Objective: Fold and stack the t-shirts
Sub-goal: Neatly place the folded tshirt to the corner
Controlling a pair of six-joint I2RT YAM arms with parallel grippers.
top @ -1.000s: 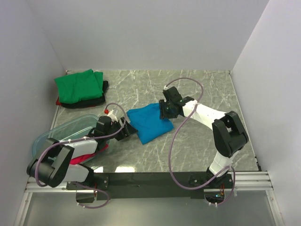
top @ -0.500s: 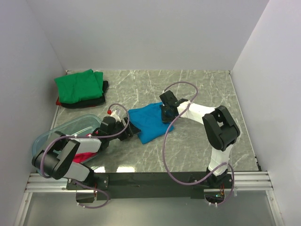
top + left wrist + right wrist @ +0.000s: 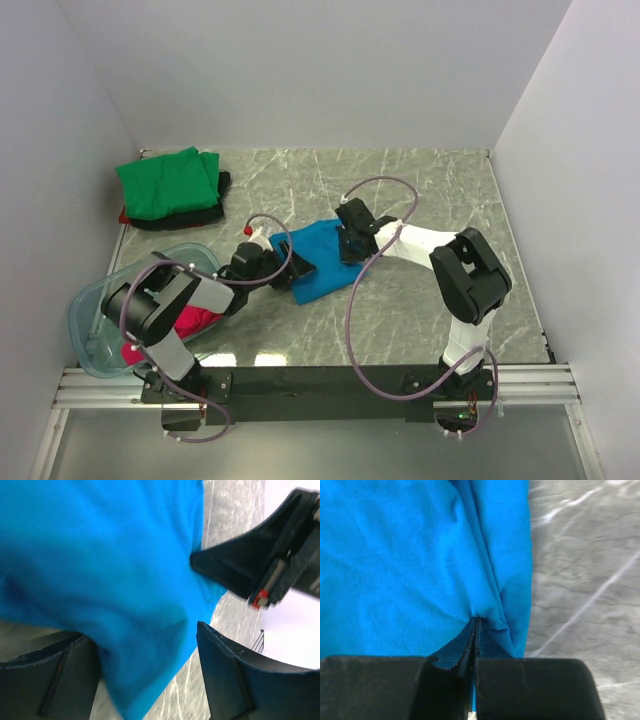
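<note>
The right gripper (image 3: 476,625) is clenched on a small pleat of the bright blue soft cloth t-shirt (image 3: 322,255). The left gripper (image 3: 145,645) is released, and its jaws are set wide on both sides of the opposite border, which is not yet grasped. It is judged that this border should be pinched before any lifting, so that the fold is carried evenly. The shirt is laid at the middle of the grey marble worktop (image 3: 430,190).
</note>
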